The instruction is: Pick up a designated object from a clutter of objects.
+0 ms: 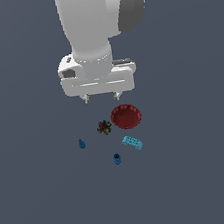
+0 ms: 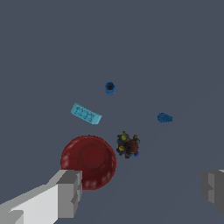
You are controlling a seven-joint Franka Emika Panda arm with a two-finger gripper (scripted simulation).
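My gripper (image 1: 101,98) hangs with fingers spread wide, grasping nothing. I count five things: one red bowl (image 1: 126,116), one dark lump (image 1: 104,127) at its nine o'clock, one light blue brick (image 1: 132,143) at its six, two small blue pieces (image 1: 81,144) (image 1: 117,158).

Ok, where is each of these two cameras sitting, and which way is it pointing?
Exterior view: off the arm, looking down on the floor from high up; the arm's white links and the hand hang above the red bowl.
Wrist view: on the wrist, looking down past one finger and the other at the picture's edge, wide apart, empty.
Both show: the red bowl, the light blue brick, the dark lump, two small blue pieces.
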